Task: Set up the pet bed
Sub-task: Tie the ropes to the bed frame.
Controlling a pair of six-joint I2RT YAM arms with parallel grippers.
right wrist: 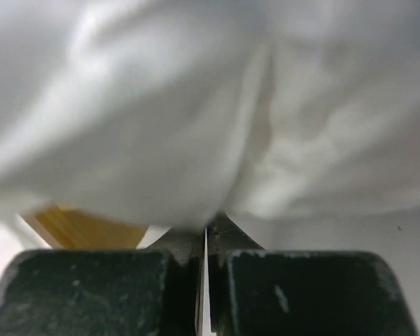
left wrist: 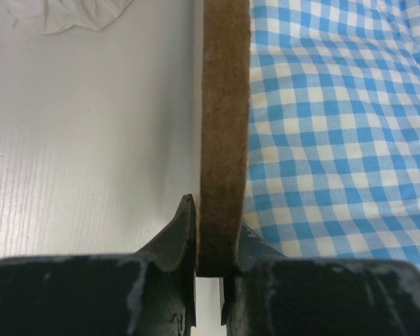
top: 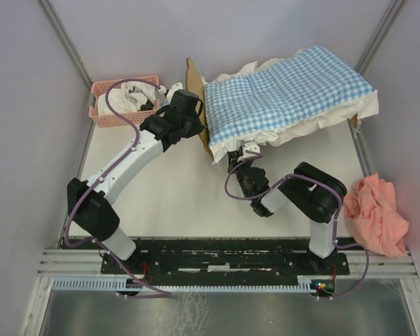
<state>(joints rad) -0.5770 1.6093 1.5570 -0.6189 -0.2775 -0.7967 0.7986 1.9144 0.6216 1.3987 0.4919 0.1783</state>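
A pink basket [top: 122,101] sits in the far left corner of the white worktop [top: 175,189], holding crumpled white cloth and something dark I cannot make out. Just right of it, the left claw [left wrist: 217,238] is clamped on the pet bed [top: 194,70], one finger on each face of its upright light-wood headboard, whose brown edge shows a wavy outline from above. The bed lies across the far half of the worktop, from the middle toward the far right corner. Most of the rest of its frame is hidden under blue-and-white gingham bedding [top: 280,91] with a white ruffle. At the ruffle's near edge, the right claw [right wrist: 206,238] is closed, white fabric against its tips. A salmon-pink cloth [top: 374,213] lies bunched at the right edge.
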